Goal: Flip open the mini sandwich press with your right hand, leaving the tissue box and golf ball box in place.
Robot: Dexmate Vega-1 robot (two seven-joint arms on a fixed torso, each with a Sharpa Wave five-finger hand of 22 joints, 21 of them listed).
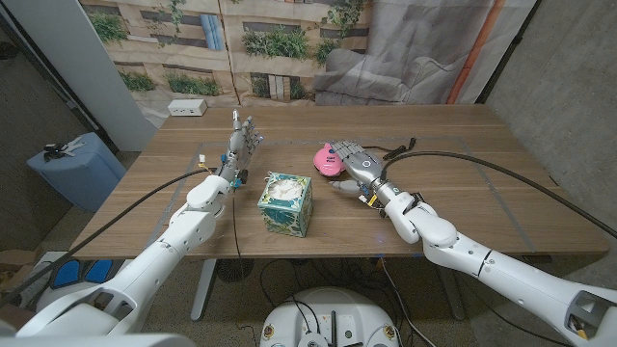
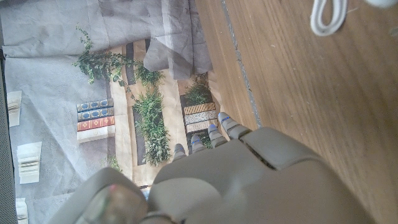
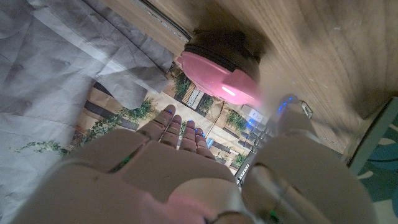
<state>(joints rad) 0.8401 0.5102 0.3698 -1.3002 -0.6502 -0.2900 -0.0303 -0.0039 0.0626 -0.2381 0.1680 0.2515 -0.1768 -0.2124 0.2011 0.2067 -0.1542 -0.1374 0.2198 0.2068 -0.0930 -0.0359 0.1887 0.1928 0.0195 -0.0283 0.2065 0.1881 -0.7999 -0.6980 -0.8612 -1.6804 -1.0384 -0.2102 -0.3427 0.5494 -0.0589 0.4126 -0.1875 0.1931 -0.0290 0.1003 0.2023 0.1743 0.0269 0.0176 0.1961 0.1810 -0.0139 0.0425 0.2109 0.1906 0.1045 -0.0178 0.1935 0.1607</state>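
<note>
The pink mini sandwich press (image 1: 330, 160) sits shut on the wooden table (image 1: 463, 193), right of centre. Its pink lid (image 3: 219, 77) over a dark base looms close in the right wrist view. My right hand (image 1: 355, 166) is at the press's right side, fingers (image 3: 180, 128) stretched toward the lid and thumb apart, holding nothing; contact cannot be told. The teal patterned tissue box (image 1: 285, 203) stands near the front middle. My left hand (image 1: 242, 141) stands upright to the left of it, fingers spread and empty; its palm and thumb fill the lower left wrist view.
A white power strip (image 1: 188, 108) lies at the table's far left corner. Dark cables (image 1: 400, 148) run behind my right hand. A white cable loop (image 2: 327, 15) lies on the wood. A blue bin (image 1: 72, 170) stands off the left edge.
</note>
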